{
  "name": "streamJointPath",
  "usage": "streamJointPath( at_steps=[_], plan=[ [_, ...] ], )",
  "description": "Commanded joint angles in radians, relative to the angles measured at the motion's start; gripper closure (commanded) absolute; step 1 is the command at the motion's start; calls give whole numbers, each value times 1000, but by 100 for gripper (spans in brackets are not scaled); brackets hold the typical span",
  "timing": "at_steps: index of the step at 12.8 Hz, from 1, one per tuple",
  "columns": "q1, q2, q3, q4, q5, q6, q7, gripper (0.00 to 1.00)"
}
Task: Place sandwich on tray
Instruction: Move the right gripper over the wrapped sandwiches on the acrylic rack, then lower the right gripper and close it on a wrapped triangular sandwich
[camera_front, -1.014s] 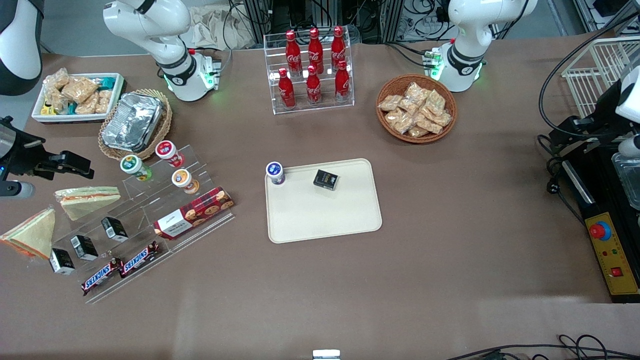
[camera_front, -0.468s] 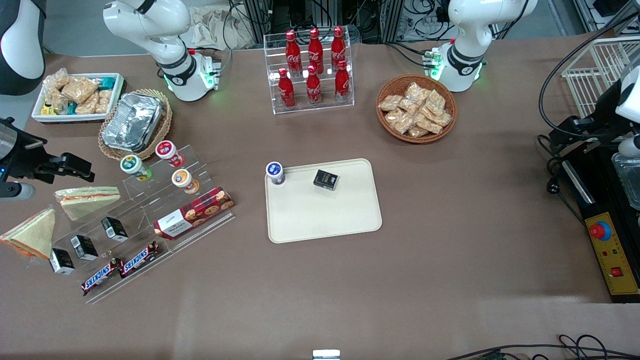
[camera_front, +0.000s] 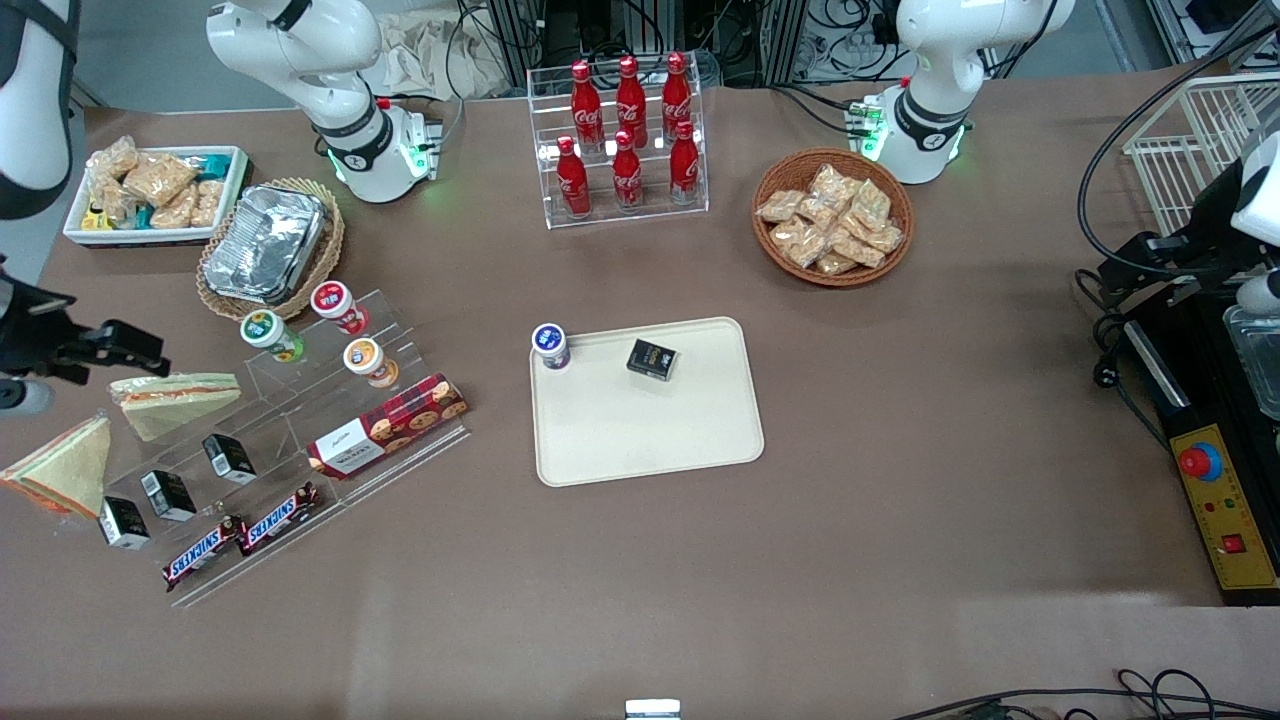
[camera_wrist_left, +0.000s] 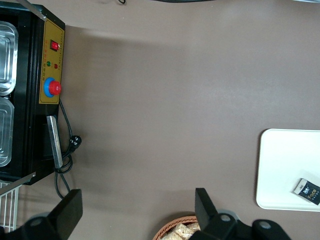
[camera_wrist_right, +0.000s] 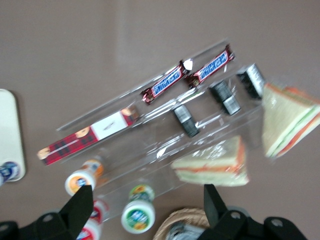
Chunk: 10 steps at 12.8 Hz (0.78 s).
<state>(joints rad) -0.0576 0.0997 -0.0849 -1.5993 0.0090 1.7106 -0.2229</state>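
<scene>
Clear-wrapped and soft, the sandwich (camera_front: 172, 402) lies on the acrylic display stand (camera_front: 300, 440), at the stand's end nearest the working arm, well apart from the cream tray (camera_front: 690, 440) it is meant for. A second sandwich (camera_front: 58, 465) lies on the table just beside that same end of the stand, nearer the front camera. The gripper (camera_front: 118, 345) hangs high above the stand's sandwich end, holding nothing; in the right wrist view its fingers (camera_wrist_right: 82, 205) are spread wide, with the wedge (camera_wrist_right: 214, 162) showing between them.

By its look the sandwich is light but easily crushed, and its film wrap is likely slippery. A gentle pinch across the two flat bread faces, near the middle of the wedge rather than at a thin corner, looks the safest hold; too much squeeze would press out the filling.

On the tray, away from the stand, a small black box (camera_front: 652, 359) and a blue-lidded cup (camera_front: 550, 345) already sit, leaving most of the tray bare.
</scene>
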Motion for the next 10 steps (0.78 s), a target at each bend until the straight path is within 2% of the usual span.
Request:
streamJointPath(
  at_steps=[1, 7, 10],
  plan=[
    [-76, 28, 5, 7, -12, 50, -128, 1],
    [-247, 127, 7, 18, -6, 188, -265, 1],
    [-295, 192, 7, 19, 32, 259, -288, 1]
  ],
)
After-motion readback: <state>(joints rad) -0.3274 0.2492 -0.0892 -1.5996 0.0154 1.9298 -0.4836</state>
